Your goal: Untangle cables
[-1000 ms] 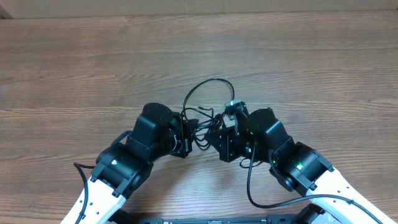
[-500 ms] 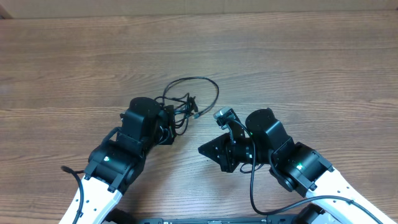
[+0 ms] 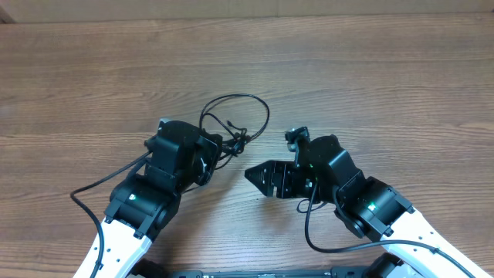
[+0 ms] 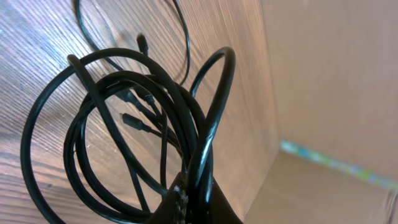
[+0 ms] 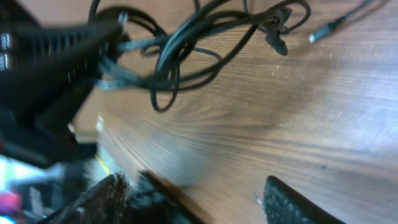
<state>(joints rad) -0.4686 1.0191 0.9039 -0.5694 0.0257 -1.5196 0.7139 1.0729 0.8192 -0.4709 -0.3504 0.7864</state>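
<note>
The cables (image 3: pixel 234 142) are thin black wires bunched in a small knot, with one wide loop reaching toward the far side of the table. My left gripper (image 3: pixel 218 148) is shut on the knot's near-left side. In the left wrist view several loops of the cables (image 4: pixel 210 124) fan out from the closed left gripper (image 4: pixel 198 208). My right gripper (image 3: pixel 258 176) stands open just right of the knot, apart from it. The right wrist view shows the right gripper (image 5: pixel 199 202) with only bare wood between its fingers (image 5: pixel 102 199), and the cables (image 5: pixel 278 38) lie ahead of it.
The wooden table (image 3: pixel 370 85) stretches away on all sides of the knot. Both arms crowd the near middle, and their own thicker black leads hang by their bases. The left arm's black body (image 5: pixel 50 68) fills the upper left of the right wrist view.
My right gripper has let go of the cables and opened. The left arm has pulled the knot to the left, away from the right gripper.
</note>
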